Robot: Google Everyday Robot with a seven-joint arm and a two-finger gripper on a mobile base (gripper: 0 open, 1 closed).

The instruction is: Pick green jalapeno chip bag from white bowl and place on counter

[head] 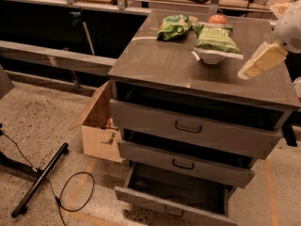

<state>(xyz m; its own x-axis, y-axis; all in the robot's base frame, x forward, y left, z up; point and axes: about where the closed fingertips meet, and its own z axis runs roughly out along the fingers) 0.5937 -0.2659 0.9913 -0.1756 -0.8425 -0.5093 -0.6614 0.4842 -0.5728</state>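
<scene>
Progress on the task looks to be nil, judging by how things lie. The bag (216, 37) rests flat across the top of the bowl (211, 58), its ends overhanging the rim, toward the middle of the counter (169, 67). Nothing lifts or touches it.

The gripper (261, 62) hangs at the right edge of view, over the counter's right side. It is near the bowl but apart from it, off to the bowl's right and a little nearer the camera. It points down and left, roughly toward the bowl. Whether it is open or closed cannot be told from this view; the bag is plainly not in it.

So every step appears to be left: closing the gap to the bowl, taking hold of the bag, raising it clear of the rim, and setting it down on the counter. There is bare surface for that in front of and to the left of the bowl. Behind the bowl the space is tighter: a lime bag (174, 26) lies just to the bowl's far left and a fruit (217, 19) sits just behind it, neither part of the job.
</scene>
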